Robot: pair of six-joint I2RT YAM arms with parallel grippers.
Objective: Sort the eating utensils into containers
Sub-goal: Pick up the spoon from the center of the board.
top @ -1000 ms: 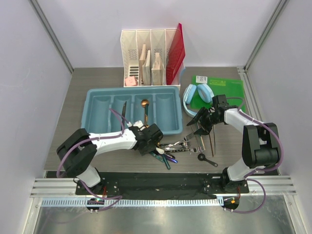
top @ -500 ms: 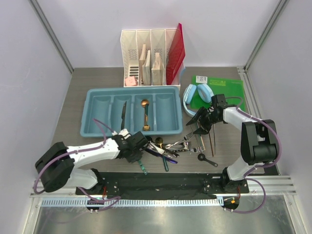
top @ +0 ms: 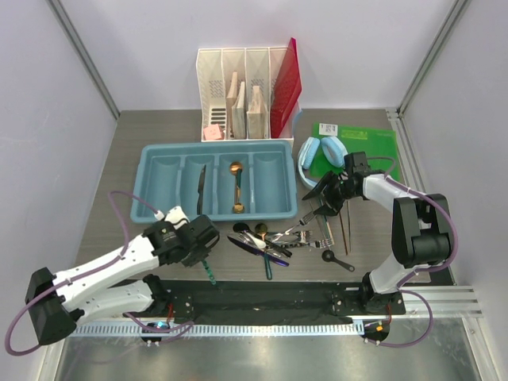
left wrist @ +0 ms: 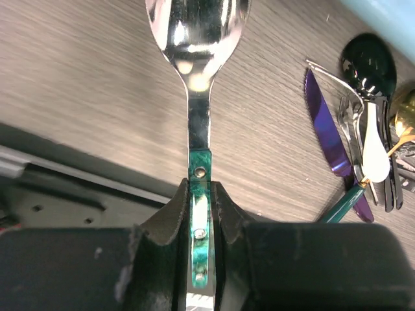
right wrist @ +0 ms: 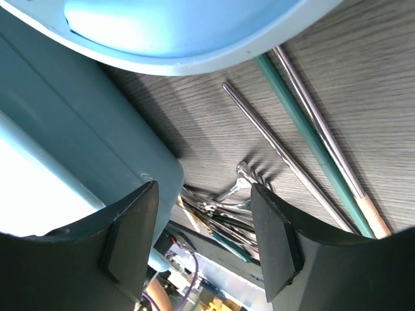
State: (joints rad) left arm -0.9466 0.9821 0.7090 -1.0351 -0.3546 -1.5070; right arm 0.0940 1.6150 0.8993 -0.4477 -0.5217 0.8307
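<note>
My left gripper point(top: 202, 249) is shut on the green handle of a silver spoon point(left wrist: 196, 39), held over the table's near edge, left of the utensil pile point(top: 270, 238). The handle end point(top: 210, 273) pokes out over the black base strip. The pile shows a purple knife point(left wrist: 327, 129), a dark spoon point(left wrist: 369, 58) and a white spoon point(left wrist: 375, 152). The light blue tray point(top: 165, 213) holds a dark knife point(top: 201, 189) and a gold spoon point(top: 236, 186). My right gripper point(top: 321, 195) is open and empty beside the tray's right end, above a silver fork point(right wrist: 249, 178) and thin chopsticks point(right wrist: 311, 142).
Light blue headphones point(top: 321, 155) lie on a green pad point(top: 369, 143) at the back right, close to my right gripper. A white file organizer point(top: 242, 95) with a red folder stands behind the tray. A small black spoon point(top: 337, 259) lies near the front right.
My left arm has drawn back toward the near left, carrying the green-handled spoon away from the pile. My right gripper has stayed almost still.
</note>
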